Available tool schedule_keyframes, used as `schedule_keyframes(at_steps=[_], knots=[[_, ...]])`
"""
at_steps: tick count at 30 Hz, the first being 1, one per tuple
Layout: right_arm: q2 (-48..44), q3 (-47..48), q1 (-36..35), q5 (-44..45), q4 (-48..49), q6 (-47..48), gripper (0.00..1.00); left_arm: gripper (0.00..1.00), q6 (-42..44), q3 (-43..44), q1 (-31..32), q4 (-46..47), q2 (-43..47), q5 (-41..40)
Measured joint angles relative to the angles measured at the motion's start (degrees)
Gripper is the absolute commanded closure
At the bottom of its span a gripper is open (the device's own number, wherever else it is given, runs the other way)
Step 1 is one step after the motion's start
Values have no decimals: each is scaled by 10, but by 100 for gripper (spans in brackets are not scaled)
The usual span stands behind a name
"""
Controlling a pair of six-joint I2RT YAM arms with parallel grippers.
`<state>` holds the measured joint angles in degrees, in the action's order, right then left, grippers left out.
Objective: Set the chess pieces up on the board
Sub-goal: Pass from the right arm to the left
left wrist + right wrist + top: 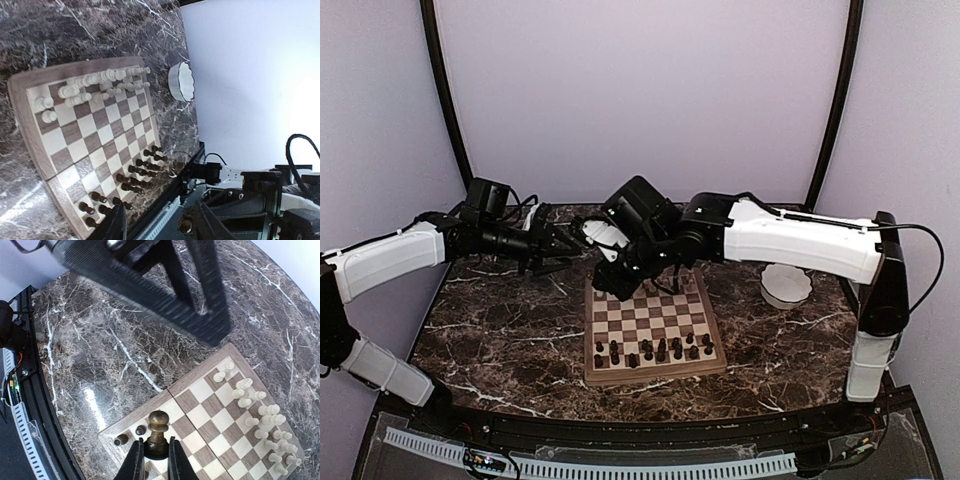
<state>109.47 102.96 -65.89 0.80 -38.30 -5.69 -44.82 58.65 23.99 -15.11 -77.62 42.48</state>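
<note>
The board lies mid-table. Several dark brown pieces stand on its near rows; the right arm hides the far rows from above. The left wrist view shows the board with cream pieces on the far rows and dark pieces on the near rows. My right gripper is shut on a dark brown pawn, held above the board; from above it hangs over the board's left side. My left gripper is open and empty, left of the board.
A white scalloped bowl stands right of the board and also shows in the left wrist view. Two dark pieces stand at the board's near-left corner. The black rail runs along the near table edge.
</note>
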Motion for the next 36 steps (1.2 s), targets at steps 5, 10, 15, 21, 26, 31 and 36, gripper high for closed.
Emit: schedule_keyframes(at_steps=[5,10,15,21,26,31,36], knots=[[-4,-16,3,8,5,12,88,54,-53,-29,2,66,-12,73],[-4,-17,3,18,5,19,88,58,-79,-34,12,95,-17,113],[-4,-17,4,27,8,21,88,60,-84,-34,28,92,-29,132],[-4,-16,6,30,14,22,88,65,-81,-33,36,75,-43,141],[-4,-11,6,30,15,22,88,71,-78,-33,38,71,-45,146],[-3,-5,6,28,14,22,88,75,-77,-33,39,72,-45,153],[0,-3,6,27,14,23,88,82,-78,-33,40,73,-45,157]])
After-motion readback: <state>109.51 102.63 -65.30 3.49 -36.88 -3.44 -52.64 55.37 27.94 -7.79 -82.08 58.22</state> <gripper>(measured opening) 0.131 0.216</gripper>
